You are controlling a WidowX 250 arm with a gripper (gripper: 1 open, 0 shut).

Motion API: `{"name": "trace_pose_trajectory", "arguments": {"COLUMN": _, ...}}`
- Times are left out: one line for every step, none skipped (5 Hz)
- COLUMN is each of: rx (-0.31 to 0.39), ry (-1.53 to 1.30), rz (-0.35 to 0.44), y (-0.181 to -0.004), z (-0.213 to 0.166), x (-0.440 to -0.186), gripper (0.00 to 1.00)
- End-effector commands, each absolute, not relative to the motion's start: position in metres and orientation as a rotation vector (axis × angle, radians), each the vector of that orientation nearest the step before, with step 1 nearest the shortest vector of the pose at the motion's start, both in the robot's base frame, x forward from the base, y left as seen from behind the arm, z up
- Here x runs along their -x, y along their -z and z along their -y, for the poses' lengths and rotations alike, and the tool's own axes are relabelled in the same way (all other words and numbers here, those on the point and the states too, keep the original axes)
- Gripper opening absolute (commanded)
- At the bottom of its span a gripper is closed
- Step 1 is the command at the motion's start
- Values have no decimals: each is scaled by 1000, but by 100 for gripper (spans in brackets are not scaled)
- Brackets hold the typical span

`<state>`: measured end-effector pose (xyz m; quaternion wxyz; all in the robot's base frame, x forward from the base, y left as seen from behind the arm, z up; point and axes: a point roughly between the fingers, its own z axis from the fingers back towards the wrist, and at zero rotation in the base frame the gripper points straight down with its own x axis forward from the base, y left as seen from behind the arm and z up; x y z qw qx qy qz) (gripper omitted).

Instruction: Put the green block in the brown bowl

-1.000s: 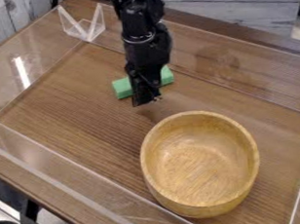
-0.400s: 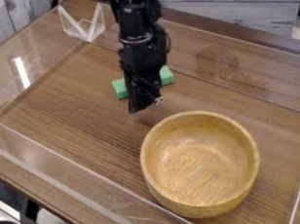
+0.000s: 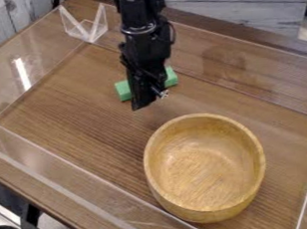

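The fingers point(image 3: 144, 99) are closing on the green block point(image 3: 169, 77), sitting on the bench point(image 3: 64, 133) behind and slightly left of the brown bowl point(image 3: 206, 166). It looks light, rigid; pinching its narrow sides is suiting it best.

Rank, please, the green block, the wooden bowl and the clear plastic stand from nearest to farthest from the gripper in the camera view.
Measured from the gripper:
1. Green block: right at the fingers, partly hidden behind them.
2. Wooden bowl: lower right, near rim a short way off.
3. Clear plastic stand: upper left, at the back.
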<state>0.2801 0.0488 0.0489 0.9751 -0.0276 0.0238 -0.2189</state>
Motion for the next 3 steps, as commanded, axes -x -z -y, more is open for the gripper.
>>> {"name": "trace_pose_trajectory", "arguments": {"rx": 16, "ry": 433, "rz": 53, "y": -80, "z": -54, "x": -295, "gripper": 0}}
{"name": "trace_pose_trajectory", "arguments": {"rx": 15, "ry": 409, "rz": 60, "y": -94, "z": -43, "x": -279, "gripper": 0}}
{"name": "trace_pose_trajectory", "arguments": {"rx": 6, "ry": 401, "rz": 68, "y": -112, "z": -27, "x": -260, "gripper": 0}}
